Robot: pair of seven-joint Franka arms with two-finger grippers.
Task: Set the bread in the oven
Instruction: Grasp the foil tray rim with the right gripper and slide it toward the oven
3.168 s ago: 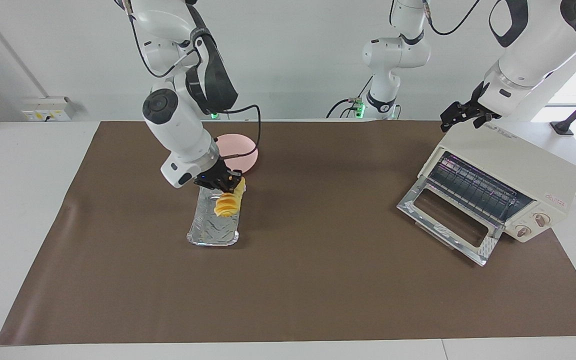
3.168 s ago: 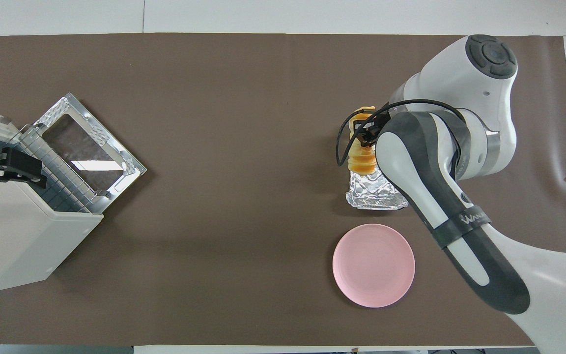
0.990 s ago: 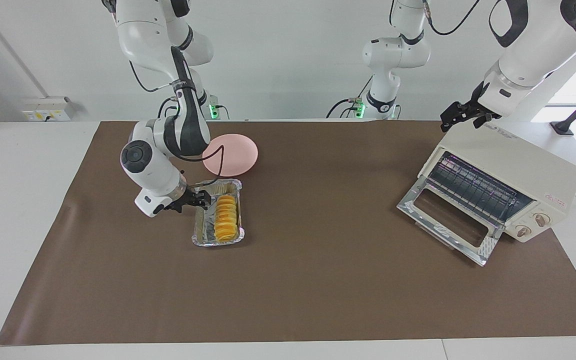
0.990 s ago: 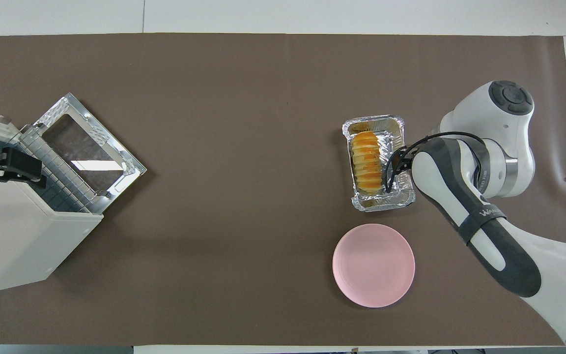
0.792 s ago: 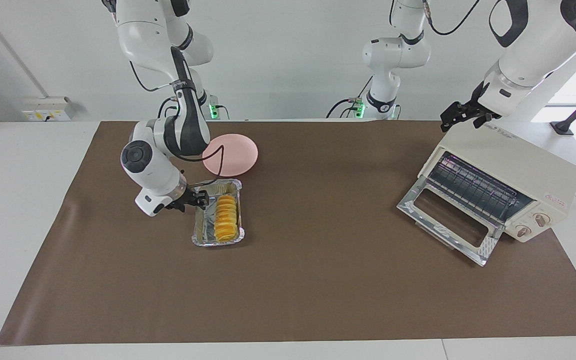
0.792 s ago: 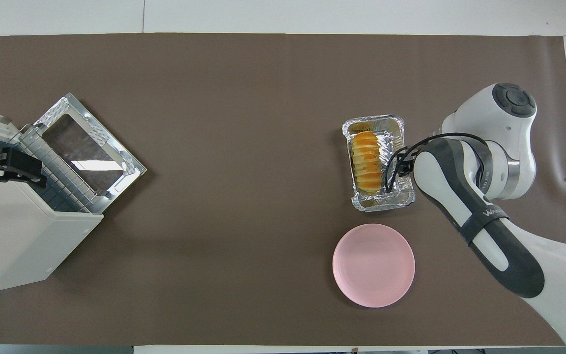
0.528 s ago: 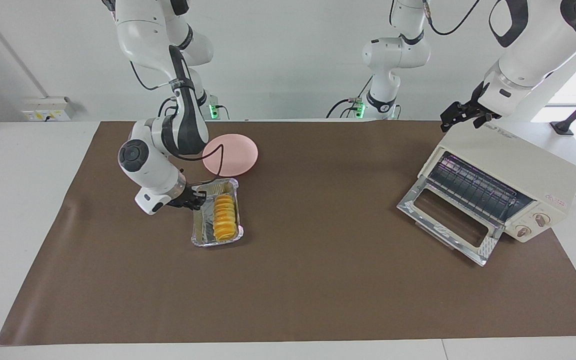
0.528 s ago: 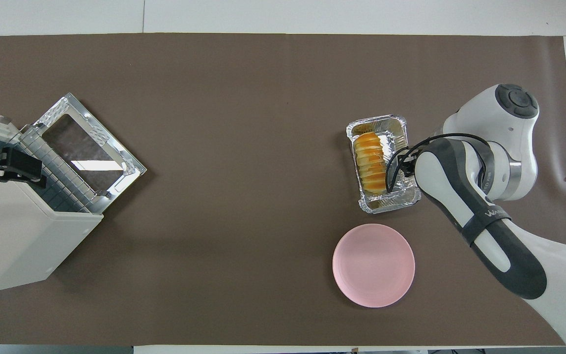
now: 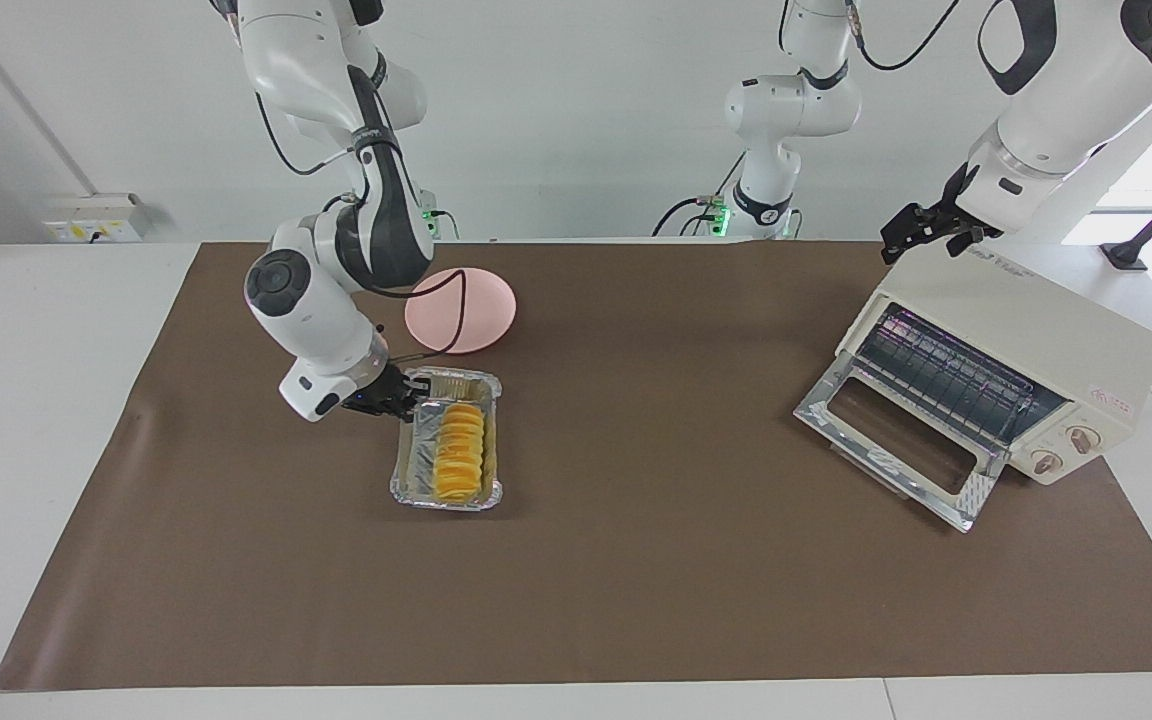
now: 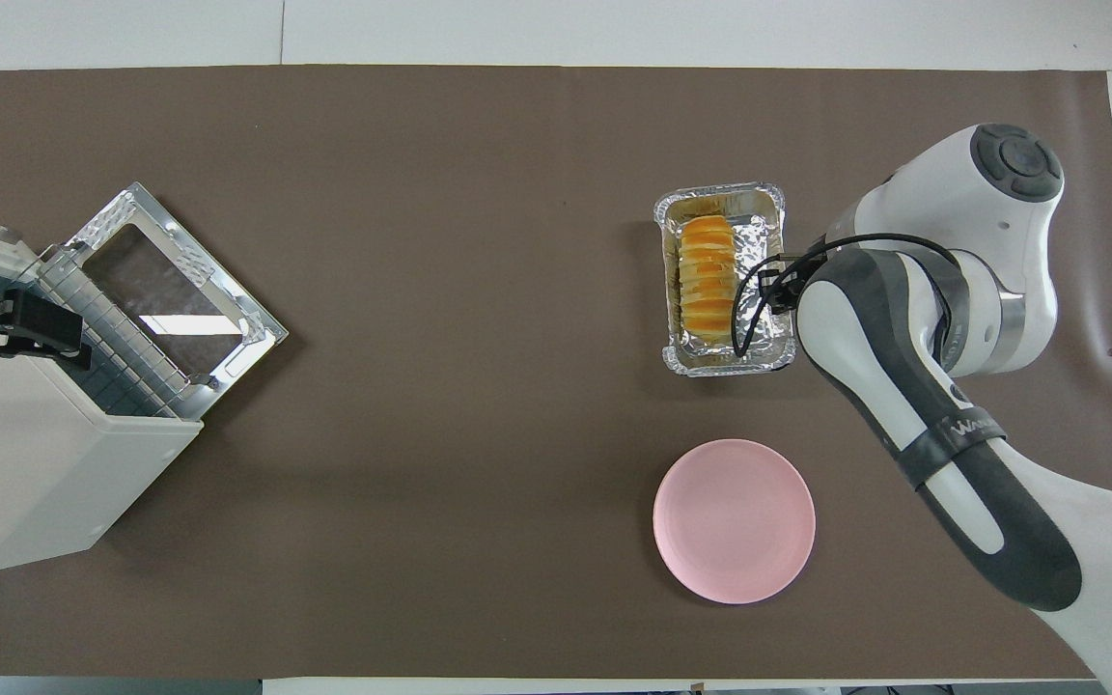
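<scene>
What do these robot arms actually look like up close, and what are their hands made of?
Both arms are glossy white, rounded segments with dark grey panels and round dark caps at the joints. The right arm carries grey lettering on a dark band, and a thin black cable loops beside its wrist. The right gripper and left gripper are small black two-finger claws on white wrists. What the fingers are made of cannot be told.

bread (image 9: 460, 451) (image 10: 708, 280): ridged golden loaf, flat | oven (image 9: 1011, 363) (image 10: 30, 454): cream, door open
</scene>
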